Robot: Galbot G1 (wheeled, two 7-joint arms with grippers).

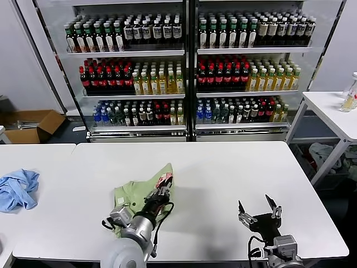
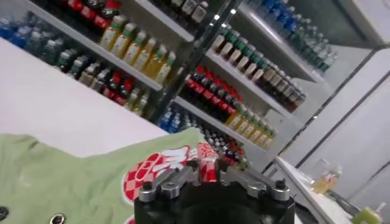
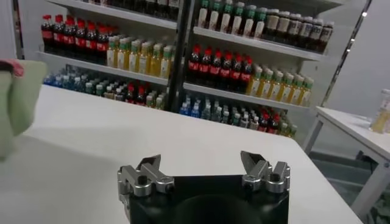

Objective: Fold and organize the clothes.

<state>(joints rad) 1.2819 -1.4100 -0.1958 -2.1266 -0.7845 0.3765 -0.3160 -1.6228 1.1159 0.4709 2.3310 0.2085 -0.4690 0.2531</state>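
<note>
The light green shirt (image 1: 139, 192) lies bunched on the white table (image 1: 223, 178), left of centre, with its red-and-white checkered print (image 1: 164, 180) lifted at the far tip. My left gripper (image 1: 162, 192) is shut on that printed part of the shirt and holds it raised; in the left wrist view the print (image 2: 155, 173) is pinched between the fingers (image 2: 204, 172). My right gripper (image 1: 258, 207) is open and empty above the table's front right; it also shows in the right wrist view (image 3: 203, 167). The shirt's edge shows there too (image 3: 18, 103).
A sky-blue garment (image 1: 18, 188) lies crumpled on the table (image 1: 39, 162) at the left. Drink coolers (image 1: 187, 67) full of bottles stand behind. A second white table (image 1: 334, 111) with bottles is at the far right. A cardboard box (image 1: 30, 124) sits on the floor.
</note>
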